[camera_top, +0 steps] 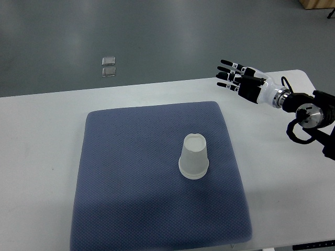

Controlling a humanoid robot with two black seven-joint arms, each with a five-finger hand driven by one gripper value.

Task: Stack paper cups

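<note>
A translucent white cup (194,156) stands upside down, wide rim on the blue mat (131,172), a little right of the mat's middle. It looks like one cup or a tight stack; I cannot tell which. My right hand (230,76) hovers above the table's far right part, well beyond and to the right of the cup, fingers spread straight toward the left and holding nothing. Its arm (301,107) comes in from the right edge. The left arm does not show.
The mat lies on a white table (42,136), whose far edge runs along the grey floor. A small shiny floor plate (109,66) sits beyond the table. A wooden corner (316,4) shows at the top right.
</note>
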